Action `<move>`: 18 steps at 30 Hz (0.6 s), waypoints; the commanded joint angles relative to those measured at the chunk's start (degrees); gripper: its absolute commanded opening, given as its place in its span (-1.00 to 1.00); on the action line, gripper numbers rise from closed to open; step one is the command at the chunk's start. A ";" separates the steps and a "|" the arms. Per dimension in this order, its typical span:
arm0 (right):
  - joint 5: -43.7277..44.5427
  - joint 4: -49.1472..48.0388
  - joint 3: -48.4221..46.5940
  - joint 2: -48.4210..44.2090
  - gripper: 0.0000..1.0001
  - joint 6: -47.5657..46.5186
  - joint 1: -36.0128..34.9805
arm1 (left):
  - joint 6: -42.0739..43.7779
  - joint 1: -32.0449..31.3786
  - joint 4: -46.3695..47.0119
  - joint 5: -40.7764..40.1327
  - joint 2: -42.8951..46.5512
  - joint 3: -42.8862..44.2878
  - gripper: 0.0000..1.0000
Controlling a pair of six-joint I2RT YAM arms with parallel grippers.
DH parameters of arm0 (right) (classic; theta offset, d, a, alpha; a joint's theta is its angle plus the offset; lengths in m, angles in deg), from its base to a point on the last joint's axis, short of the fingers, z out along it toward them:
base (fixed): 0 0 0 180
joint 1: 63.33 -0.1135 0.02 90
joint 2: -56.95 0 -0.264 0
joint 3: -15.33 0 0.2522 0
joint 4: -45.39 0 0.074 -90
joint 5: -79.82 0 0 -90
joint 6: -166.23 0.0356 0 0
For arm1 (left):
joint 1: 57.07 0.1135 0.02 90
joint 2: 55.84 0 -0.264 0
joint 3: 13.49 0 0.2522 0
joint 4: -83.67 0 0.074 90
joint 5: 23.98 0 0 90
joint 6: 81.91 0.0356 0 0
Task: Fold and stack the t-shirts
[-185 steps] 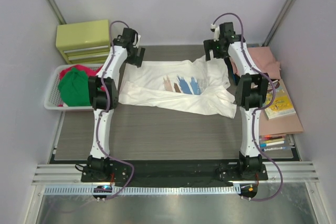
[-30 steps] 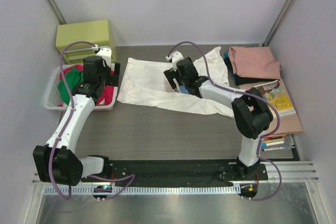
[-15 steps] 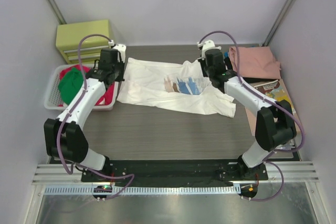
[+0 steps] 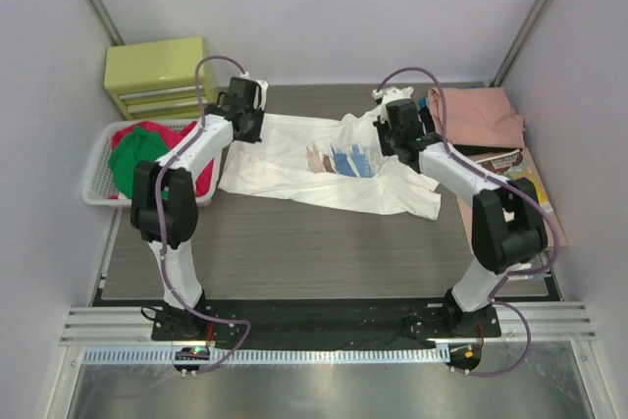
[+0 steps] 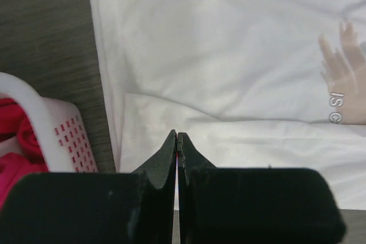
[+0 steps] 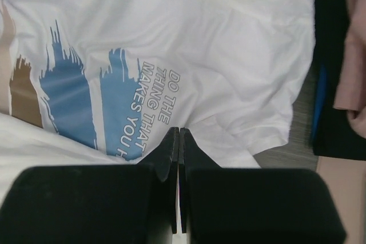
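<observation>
A white t-shirt [image 4: 294, 169] with a blue, brown and pink brush-stroke print [image 4: 343, 159] lies spread and rumpled on the table. My left gripper [image 4: 251, 127] is shut at the shirt's far left corner. In the left wrist view its tips [image 5: 176, 135] meet over plain white cloth [image 5: 229, 55], and I see no cloth bunched between them. My right gripper [image 4: 387, 136] is shut at the shirt's far right side, its tips [image 6: 179, 131] just below the blue print and white lettering [image 6: 86, 101]. Red [image 4: 201, 179] and green [image 4: 135, 159] t-shirts fill the basket. A folded salmon-pink t-shirt [image 4: 476, 115] lies on a black one [image 6: 334, 112].
The white slotted basket [image 4: 95, 172] stands at the left, its rim [image 5: 34, 107] close to my left gripper. A yellow-green drawer box [image 4: 157, 74] sits at the back left. A thin book [image 4: 520, 191] and markers [image 4: 510, 267] lie on a brown board at the right.
The left arm swung from over the basket to the shirt's far left corner. The right arm moved from the shirt's middle to its far right side. Both grippers went from open to shut.
</observation>
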 commanded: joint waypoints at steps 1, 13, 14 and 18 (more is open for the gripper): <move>-3.29 2.84 -7.10 6.82 -0.98 3.06 1.35 | -1.67 0.21 -3.58 0.40 -6.61 6.38 -1.00; -6.89 2.76 -12.12 14.74 -0.98 5.26 8.73 | -0.97 0.39 -1.12 -0.57 -17.78 12.81 -1.00; -6.98 2.67 -12.73 15.44 -0.99 5.35 9.17 | -0.88 0.39 -0.77 -1.09 -18.65 13.51 -1.00; -7.60 3.90 -15.46 19.83 -0.99 6.23 9.27 | -1.76 0.65 -2.16 -0.84 -24.45 21.13 -1.00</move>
